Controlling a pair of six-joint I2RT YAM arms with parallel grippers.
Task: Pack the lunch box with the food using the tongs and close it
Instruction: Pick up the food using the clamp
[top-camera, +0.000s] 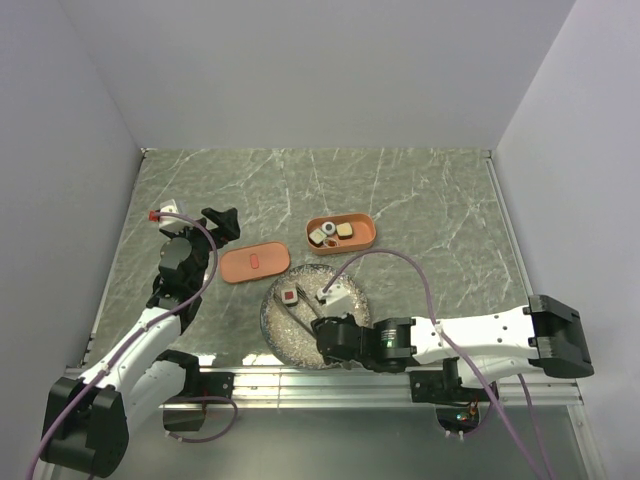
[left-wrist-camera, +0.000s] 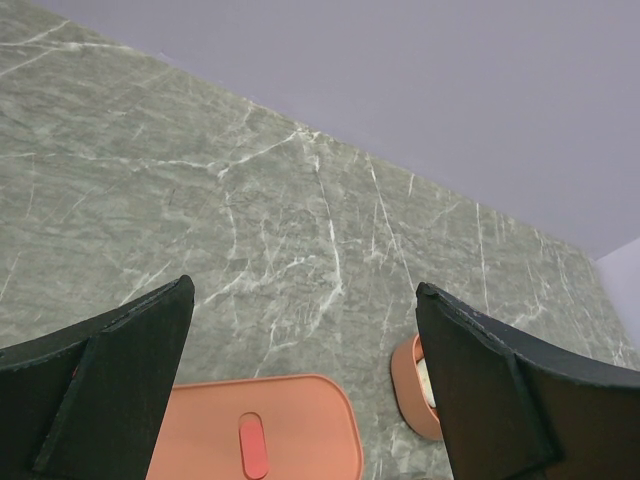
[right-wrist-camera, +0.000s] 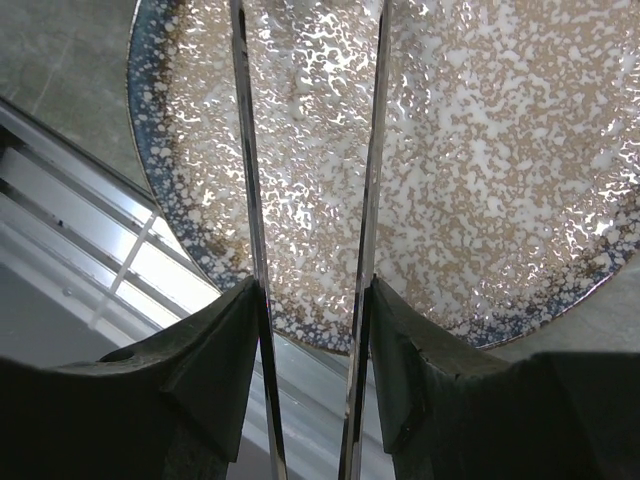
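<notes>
The salmon-orange lunch box (top-camera: 365, 238) sits open behind the speckled plate (top-camera: 300, 340), with several pieces of food (top-camera: 330, 234) inside. Its flat lid (top-camera: 255, 264) lies to the left on the table. One red-topped piece of food (top-camera: 291, 296) rests on the plate. My right gripper (top-camera: 320, 330) hangs over the plate, closing on the thin metal tongs (top-camera: 299, 312), whose two arms (right-wrist-camera: 250, 150) run between the fingers (right-wrist-camera: 210, 350) out over the plate (right-wrist-camera: 480, 150). My left gripper (top-camera: 222, 222) is open high over the table near the lid (left-wrist-camera: 260, 430), with the lunch box (left-wrist-camera: 408, 375) beyond its right finger.
A metal rail (top-camera: 330, 380) runs along the table's near edge, close under the plate. Grey walls enclose the table on the left, back and right. The right arm's cable (top-camera: 400, 258) loops over the table between plate and lunch box.
</notes>
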